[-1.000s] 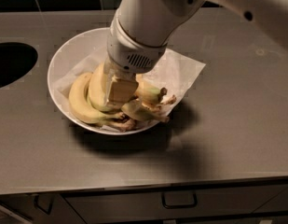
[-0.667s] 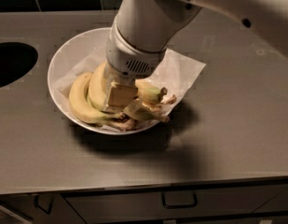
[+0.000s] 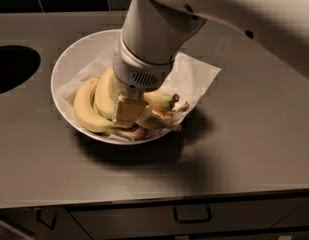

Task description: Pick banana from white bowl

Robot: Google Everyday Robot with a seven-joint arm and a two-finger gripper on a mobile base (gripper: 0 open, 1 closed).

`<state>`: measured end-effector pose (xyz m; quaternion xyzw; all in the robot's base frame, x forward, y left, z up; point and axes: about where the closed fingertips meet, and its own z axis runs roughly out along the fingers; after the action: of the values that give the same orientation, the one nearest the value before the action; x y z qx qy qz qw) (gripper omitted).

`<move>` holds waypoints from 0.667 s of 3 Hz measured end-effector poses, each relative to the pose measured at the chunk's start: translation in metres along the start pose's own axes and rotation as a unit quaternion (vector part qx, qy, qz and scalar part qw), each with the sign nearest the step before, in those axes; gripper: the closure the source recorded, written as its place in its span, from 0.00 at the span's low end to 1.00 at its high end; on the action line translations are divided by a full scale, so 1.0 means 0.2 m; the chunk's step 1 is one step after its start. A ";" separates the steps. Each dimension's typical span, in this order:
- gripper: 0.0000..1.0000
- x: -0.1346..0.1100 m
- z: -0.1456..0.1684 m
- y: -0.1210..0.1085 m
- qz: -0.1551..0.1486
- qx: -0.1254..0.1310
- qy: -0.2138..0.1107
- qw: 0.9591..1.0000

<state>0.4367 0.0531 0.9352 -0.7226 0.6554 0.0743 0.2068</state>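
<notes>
White bowl (image 3: 69, 59): sits on the grey surface (image 3: 254, 149), toward the back left, near a dark round opening (image 3: 11, 66) at the left edge.
Paper sheet (image 3: 196, 79): white, lines the bowl under the fruit, with one corner poking out over the right rim. Looks like just a liner to me.
In the bowl: a banana bunch (image 3: 86, 106), yellow, curled along the front-left wall, brownish stem ends pointing right.
Pincer (image 3: 129, 113): down inside the bowl, right on the middle of the bunch. Honestly can't tell if it's apart or clamped on a banana.
Why from above: my guess is the sloping walls leave the top as the only easy way in, so the straight-down reach makes sense.
Arm (image 3: 154, 29): fat white thing, hides the back of the bowl.
Task so far: the banana is in the bowl, not lifted out yet.
Watch out: the bananas look joined at the stems, so the whole bunch may come up, and the paper could drag along.
</notes>
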 end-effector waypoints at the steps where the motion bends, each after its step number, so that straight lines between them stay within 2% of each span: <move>1: 0.47 0.01 0.04 -0.01 0.000 -0.008 0.007 1.000; 2: 0.48 0.02 0.07 -0.02 -0.001 -0.013 0.012 1.000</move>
<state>0.4425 0.0557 0.9220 -0.7265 0.6564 0.0739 0.1896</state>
